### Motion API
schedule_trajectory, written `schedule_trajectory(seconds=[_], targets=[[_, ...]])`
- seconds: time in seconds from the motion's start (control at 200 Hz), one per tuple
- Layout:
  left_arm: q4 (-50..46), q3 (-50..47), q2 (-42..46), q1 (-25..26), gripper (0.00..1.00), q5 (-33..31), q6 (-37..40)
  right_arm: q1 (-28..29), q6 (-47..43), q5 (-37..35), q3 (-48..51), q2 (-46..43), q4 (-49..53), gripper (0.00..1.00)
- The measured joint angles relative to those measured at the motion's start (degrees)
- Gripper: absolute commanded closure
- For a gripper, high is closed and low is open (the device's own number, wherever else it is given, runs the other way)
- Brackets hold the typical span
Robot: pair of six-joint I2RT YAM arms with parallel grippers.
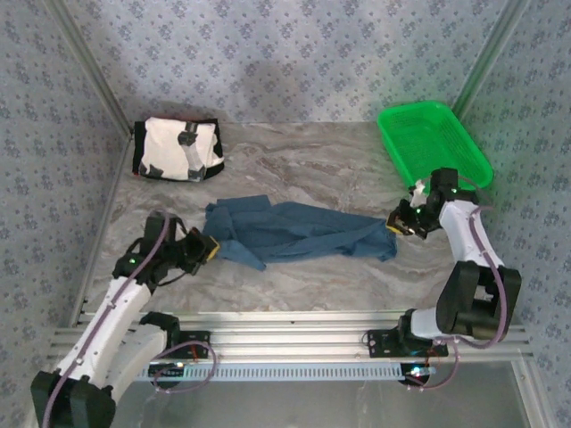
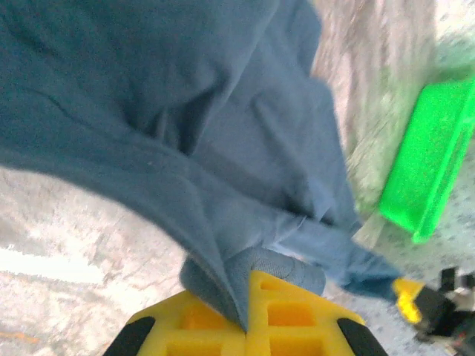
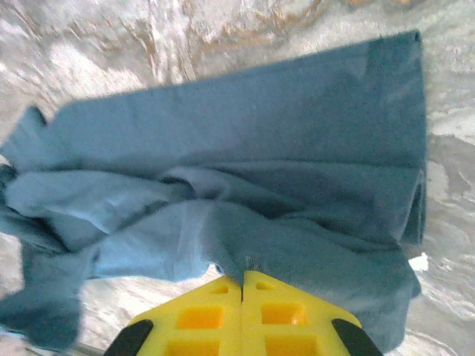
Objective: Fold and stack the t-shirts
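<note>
Your left end effector [image 1: 211,247] sits at the near-left end of the dark teal t-shirt [image 1: 299,234], pressed together on a bunched fold of cloth; the left wrist view shows the fabric gathered right between the yellow tips. Your right end effector [image 1: 393,222] is at the garment's right end, likewise closed and pinching the cloth at its edge. Between the two, the dark teal t-shirt lies crumpled and drawn out left to right across the middle of the bench [image 1: 312,169], most of it resting on the surface. The cream-white t-shirt [image 1: 177,149], black at the edges, lies folded in the far left corner, well apart from the teal one. A green basket [image 1: 434,143] stands at the far right, just beyond your right arm.
</note>
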State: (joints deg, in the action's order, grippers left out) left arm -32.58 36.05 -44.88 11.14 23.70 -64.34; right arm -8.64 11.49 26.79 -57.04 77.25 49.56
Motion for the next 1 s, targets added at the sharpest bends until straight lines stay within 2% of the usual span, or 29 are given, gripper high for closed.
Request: schedule_trajectory(seconds=[0.11, 0.245, 0.4, 0.545, 0.62, 0.69, 0.794, 0.829, 0.999], targets=[[-0.5, 2.6, -2.4, -3.4, 1.00, 1.7, 2.3, 5.9, -0.4, -3.6, 2.1, -2.8, 0.2, 1.00], [-0.7, 3.3, -4.8, -5.6, 1.00, 3.0, 4.4, 17.8, -0.9, -8.6, 2.1, -2.6, 0.0, 1.00], [-1.6, 3.5, -6.2, -7.6, 1.00, 4.2, 6.8, 32.2, -4.9, -17.0, -1.8, 3.8, 2.4, 0.98], [-2.4, 3.5, -6.8, -9.5, 1.00, 4.9, 8.7, 41.3, -9.1, -25.2, -5.0, 10.3, 4.5, 0.97], [-2.4, 3.5, -6.9, -9.9, 1.00, 5.4, 9.5, 44.2, -11.1, -29.2, -5.0, 12.3, 5.7, 0.96], [-2.5, 3.5, -7.1, -10.0, 1.00, 5.6, 10.3, 46.2, -12.8, -32.3, -5.0, 13.0, 6.4, 0.89], [-2.8, 3.5, -7.1, -10.0, 1.00, 5.9, 11.1, 48.2, -14.7, -35.3, -5.0, 12.3, 6.8, 0.64], [-2.8, 3.5, -7.2, -10.0, 1.00, 6.1, 11.3, 48.6, -15.3, -35.8, -5.0, 11.9, 6.8, 0.59], [-2.6, 2.8, -8.0, -10.0, 1.00, 7.0, 11.6, 49.2, -14.8, -35.5, -6.2, 9.6, 8.1, 0.54]])
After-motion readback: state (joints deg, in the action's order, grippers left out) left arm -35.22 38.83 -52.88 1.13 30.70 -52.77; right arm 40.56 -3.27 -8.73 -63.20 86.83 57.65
